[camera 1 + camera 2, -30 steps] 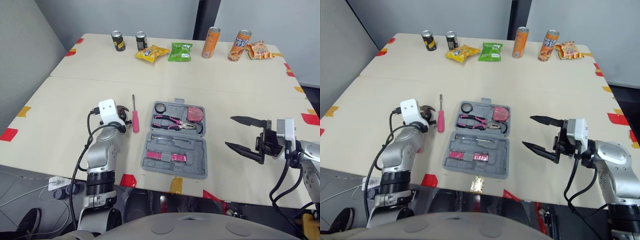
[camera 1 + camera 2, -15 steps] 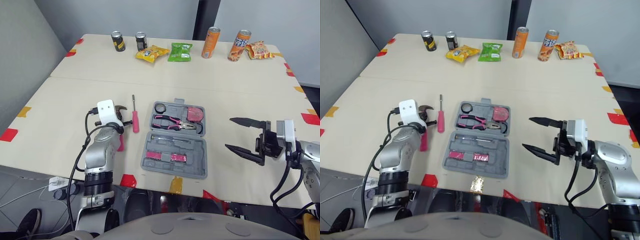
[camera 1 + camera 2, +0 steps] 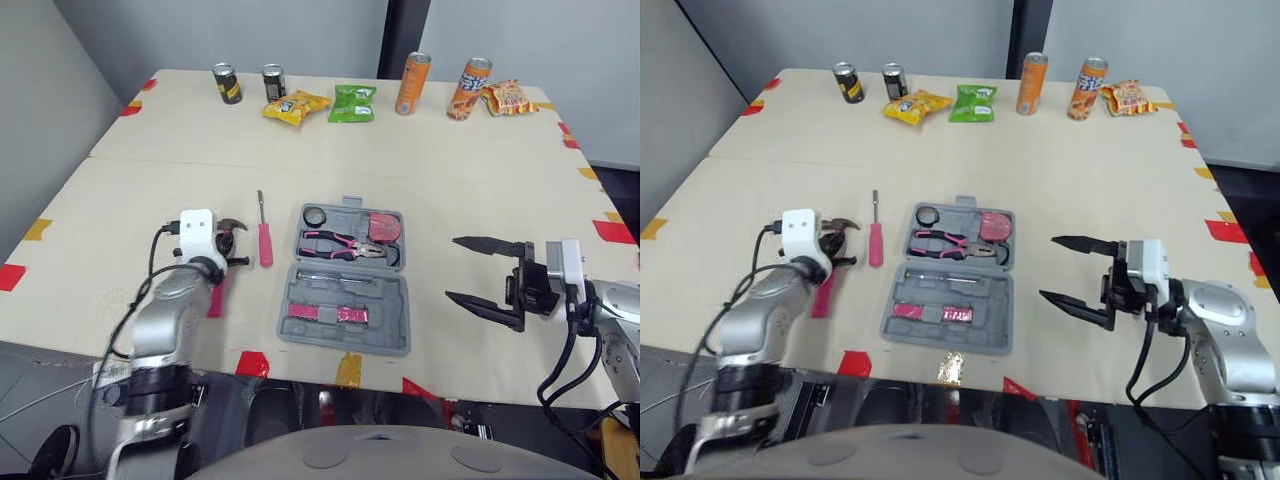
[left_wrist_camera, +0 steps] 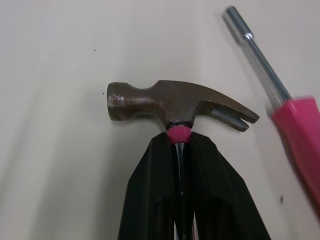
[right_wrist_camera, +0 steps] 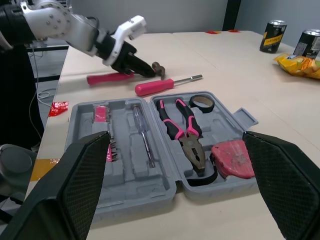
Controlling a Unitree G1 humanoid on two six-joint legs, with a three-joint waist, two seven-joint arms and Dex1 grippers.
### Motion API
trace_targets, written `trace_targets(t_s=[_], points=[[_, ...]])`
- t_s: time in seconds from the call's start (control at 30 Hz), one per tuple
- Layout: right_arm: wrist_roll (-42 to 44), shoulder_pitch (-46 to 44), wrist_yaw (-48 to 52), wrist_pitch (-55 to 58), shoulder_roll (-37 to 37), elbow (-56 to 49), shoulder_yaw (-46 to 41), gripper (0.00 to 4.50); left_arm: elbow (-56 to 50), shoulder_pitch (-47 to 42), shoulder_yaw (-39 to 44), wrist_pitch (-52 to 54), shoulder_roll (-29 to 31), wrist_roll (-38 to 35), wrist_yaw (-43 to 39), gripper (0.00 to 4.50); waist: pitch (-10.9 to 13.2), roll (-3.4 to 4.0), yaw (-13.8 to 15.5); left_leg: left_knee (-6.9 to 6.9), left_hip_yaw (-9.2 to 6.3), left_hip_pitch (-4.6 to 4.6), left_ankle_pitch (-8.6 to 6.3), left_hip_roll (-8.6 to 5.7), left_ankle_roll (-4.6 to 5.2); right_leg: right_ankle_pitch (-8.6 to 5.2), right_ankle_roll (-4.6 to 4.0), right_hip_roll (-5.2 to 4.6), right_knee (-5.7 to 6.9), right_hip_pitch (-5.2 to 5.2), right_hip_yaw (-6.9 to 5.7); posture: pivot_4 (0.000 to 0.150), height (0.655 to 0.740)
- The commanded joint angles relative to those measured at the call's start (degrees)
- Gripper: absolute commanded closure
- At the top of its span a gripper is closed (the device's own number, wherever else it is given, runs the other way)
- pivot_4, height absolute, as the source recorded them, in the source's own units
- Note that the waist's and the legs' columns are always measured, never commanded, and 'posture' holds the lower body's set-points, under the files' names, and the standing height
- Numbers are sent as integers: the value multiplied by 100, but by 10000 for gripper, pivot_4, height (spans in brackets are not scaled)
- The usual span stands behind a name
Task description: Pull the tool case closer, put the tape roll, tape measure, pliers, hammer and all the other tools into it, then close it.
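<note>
Firstly, one beige table (image 3: 420,150), bearing everything listed. Item: grey tool case (image 3: 392,335), lid thrown open flat, lying between the two claws, to the right of the left claw and to the left of the right claw, touching neither. Item: right claw (image 3: 452,268), fingers spread wide, holding nothing, pointing at the case's right edge from a short way off. Item: left claw (image 4: 178,145), fingers pressed together on the pink neck of the hammer (image 4: 170,102), just below its head. The steel head sits crosswise past the fingertips, and the pink handle runs back beneath the wrist. Whether the head rests on the table cannot be told. Item: screwdriver (image 3: 264,235), pink handle and bare steel shaft, loose on the table just to the right of the left claw, between that claw and the case, apart from both. Item: pliers (image 3: 345,243), pink-and-black grips, seated in the case half farther from the claws. Item: two orange drink cans (image 3: 411,83) and two dark cans (image 3: 227,83), upright along the far edge, well beyond both claws. Item: three snack packets (image 3: 352,102), yellow, green and orange-red, in the same far row among the cans. Item: red tape measure (image 3: 381,227), in the far right pocket of the case, beside the pliers. Item: tape roll (image 3: 318,216), dark ring, in the far left pocket, the case item nearest the left claw.
</note>
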Motion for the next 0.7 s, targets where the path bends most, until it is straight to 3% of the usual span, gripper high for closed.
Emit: trace_targets(t_s=[0.03,0.17,0.3,0.47,0.7], points=[[71,-83,66,-6,-46,-165,6,0,-577,71,13,-253,572,-281,-913,44826,0,0,9,1,-4,0,0,0,1,0,0,-1,0,0,-5,1500,7385],[38,-190,154,-26,-79,-36,32,0,-826,145,-134,-256,1722,-490,-2210,44826,4,3,5,-3,-11,0,1,-3,2,-1,-2,-3,-5,1,-14,1500,7385],[64,-163,180,10,-112,-69,-8,0,-1173,-80,-371,-77,2353,-1043,-3258,44826,8,10,16,-3,-14,0,1,-4,2,-2,-3,-5,-4,-1,-18,1500,7385],[58,-166,207,16,-159,-45,-64,0,-1385,-902,-1040,408,2639,-1414,-3916,44826,10,13,4,-3,-16,0,3,-10,4,-4,-7,-9,3,-3,-20,1500,7385],[95,56,279,-5,-299,-81,-245,0,-1413,-2022,-2173,764,2442,-1428,-4338,44826,11,15,-20,-3,-13,-4,3,-11,3,-6,-11,-8,11,-1,-18,1500,7385]])
